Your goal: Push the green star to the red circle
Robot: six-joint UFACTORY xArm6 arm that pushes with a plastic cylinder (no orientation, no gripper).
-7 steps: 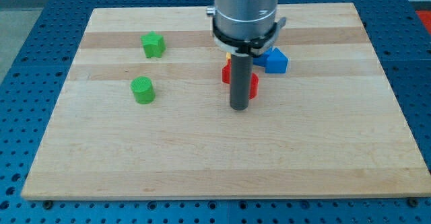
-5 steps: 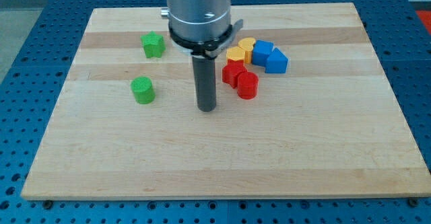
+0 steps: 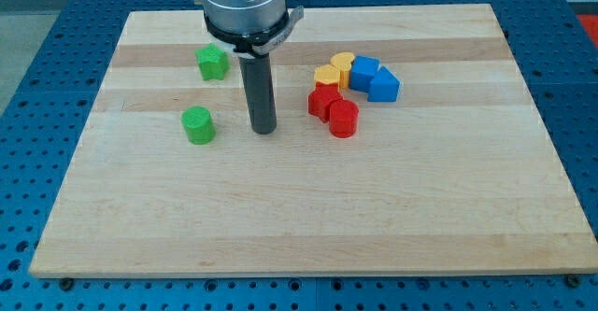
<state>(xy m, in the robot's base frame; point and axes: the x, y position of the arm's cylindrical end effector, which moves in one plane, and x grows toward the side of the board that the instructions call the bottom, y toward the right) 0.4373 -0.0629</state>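
The arm carries no grasping tool, only a rod, so it holds nothing. My tip point(image 3: 263, 130) rests on the desk point(image 3: 299, 218), between the green cylinder point(image 3: 197, 125) at the view's left and the red circle point(image 3: 343, 119) at the right, touching neither. The green star point(image 3: 212, 63) lies up and left of the tip, well apart from the red circle. A second red block point(image 3: 322, 98), two yellow blocks point(image 3: 334, 70) and two blue blocks point(image 3: 374, 78) cluster beside the circle.
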